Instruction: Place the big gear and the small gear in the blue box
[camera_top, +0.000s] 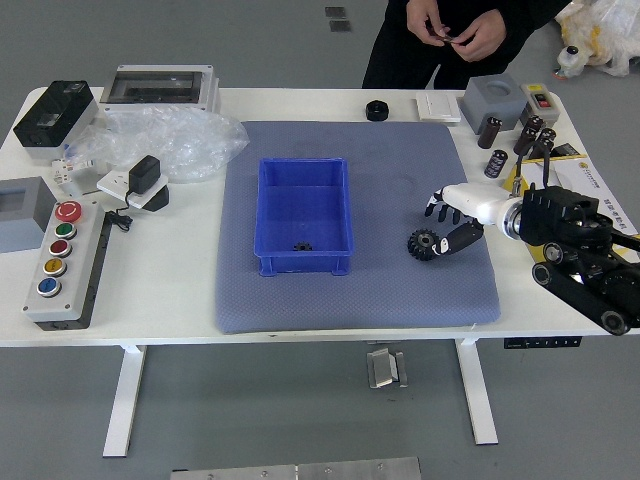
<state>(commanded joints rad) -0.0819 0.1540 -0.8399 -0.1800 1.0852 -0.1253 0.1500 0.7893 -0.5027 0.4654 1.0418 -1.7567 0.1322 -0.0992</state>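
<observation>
My right hand (441, 228) reaches in from the right, its fingers spread and holding nothing, its thumb over the right edge of the big black gear (421, 245). That gear lies on the blue-grey mat; whether the thumb touches it I cannot tell. To its left stands the blue box (304, 215). A small dark gear (302, 246) lies inside the box near its front wall. The left hand is out of view.
Beyond the mat (270, 310) lies a black ring (377, 110). Dark cylinders (495, 164) stand behind my right hand. A button panel (66, 262) and plastic wrap (165, 140) are at left. At the far side a person holds something small in both hands.
</observation>
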